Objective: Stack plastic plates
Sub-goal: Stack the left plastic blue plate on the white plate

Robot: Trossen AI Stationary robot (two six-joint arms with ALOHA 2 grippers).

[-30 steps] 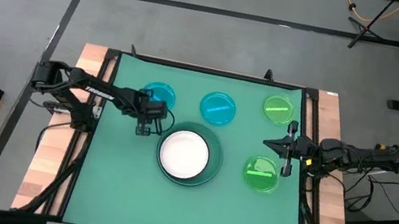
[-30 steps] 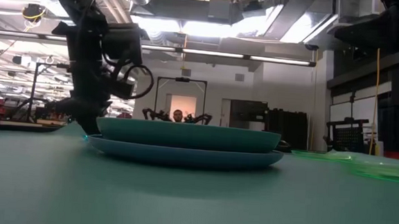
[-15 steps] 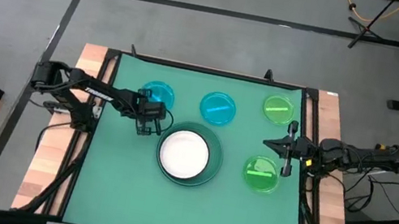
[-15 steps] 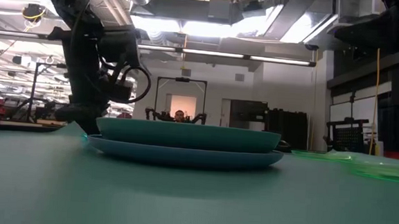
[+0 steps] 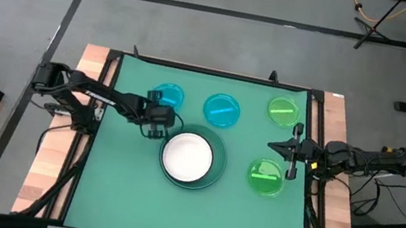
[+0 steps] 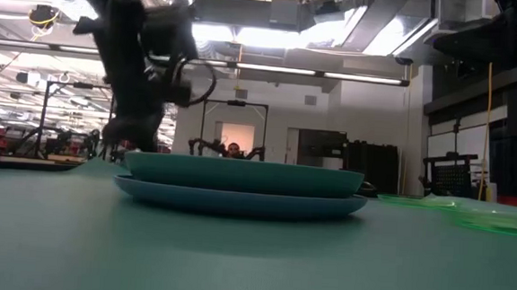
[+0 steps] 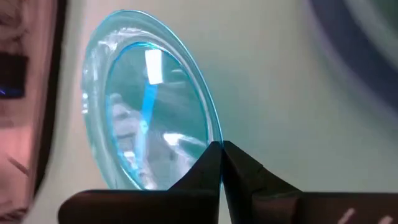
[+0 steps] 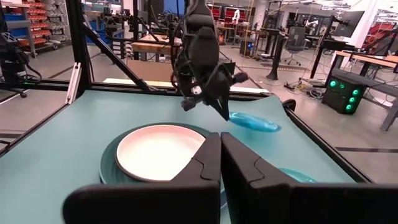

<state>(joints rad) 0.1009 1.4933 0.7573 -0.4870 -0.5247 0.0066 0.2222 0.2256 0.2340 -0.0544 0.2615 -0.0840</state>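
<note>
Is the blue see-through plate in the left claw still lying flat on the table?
No, the left gripper holds the cyan plate lifted clear above the table.

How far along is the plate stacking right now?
Done: the white plate sits on top of the big-plate stack in the middle of the mat. In hand: the left hand is shut on a cyan plate, lifted clear of the mat beside the stack. Left: the other cyan plate and two green plates lie loose. The right hand waits at the mat's right edge.
</note>
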